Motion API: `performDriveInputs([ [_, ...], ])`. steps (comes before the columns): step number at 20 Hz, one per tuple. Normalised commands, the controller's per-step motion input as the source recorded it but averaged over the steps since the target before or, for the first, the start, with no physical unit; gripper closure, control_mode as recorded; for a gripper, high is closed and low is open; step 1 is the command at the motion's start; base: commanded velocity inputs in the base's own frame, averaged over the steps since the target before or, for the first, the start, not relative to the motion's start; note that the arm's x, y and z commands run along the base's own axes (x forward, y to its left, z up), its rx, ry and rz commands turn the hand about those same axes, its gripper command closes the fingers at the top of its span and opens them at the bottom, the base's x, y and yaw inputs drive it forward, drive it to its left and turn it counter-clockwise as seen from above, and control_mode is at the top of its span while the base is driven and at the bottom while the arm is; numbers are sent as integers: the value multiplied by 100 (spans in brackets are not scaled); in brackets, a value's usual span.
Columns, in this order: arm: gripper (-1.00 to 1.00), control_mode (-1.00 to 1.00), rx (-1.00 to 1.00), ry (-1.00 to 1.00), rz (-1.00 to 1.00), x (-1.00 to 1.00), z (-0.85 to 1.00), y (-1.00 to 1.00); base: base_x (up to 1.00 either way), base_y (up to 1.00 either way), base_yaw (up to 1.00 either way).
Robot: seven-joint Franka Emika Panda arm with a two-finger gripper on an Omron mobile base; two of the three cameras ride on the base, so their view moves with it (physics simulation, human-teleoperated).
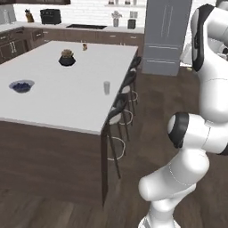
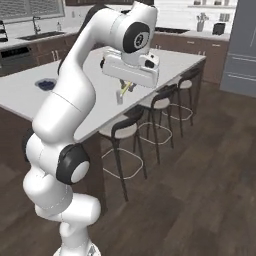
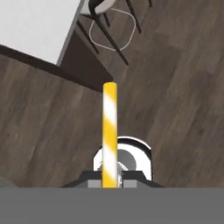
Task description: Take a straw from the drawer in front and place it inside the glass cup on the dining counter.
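My gripper [image 3: 110, 183] is shut on the straw [image 3: 110, 131], a yellow and white striped stick that points away from the hand toward the wooden floor. Seen from the right base, the gripper [image 2: 128, 83] hangs under the white hand, and the straw [image 2: 125, 89] slants down from it. The glass cup [image 1: 107, 87] stands upright near the stool-side edge of the dining counter [image 1: 67, 102]. From the right base, the glass cup [image 2: 119, 96] sits just below the straw's tip. The hand view looks down beside a corner of the dining counter [image 3: 35, 26]. The drawer is out of view.
A grey bowl of blue things [image 1: 21, 85] and a dark pot [image 1: 67, 58] rest on the counter's top. Bar stools [image 2: 121, 131] line the counter's side over dark wood floor. A grey fridge [image 1: 164, 35] stands at the back.
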Motion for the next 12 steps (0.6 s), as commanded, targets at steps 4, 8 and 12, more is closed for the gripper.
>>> performDriveInputs([
  [4, 100, 100, 0, 0, 0, 0, 0, 0, 29, -76, 52],
  [8, 100, 100, 0, 0, 0, 0, 0, 0, 34, -82, 50],
  [12, 100, 100, 0, 0, 0, 0, 0, 0, 34, -83, 49],
])
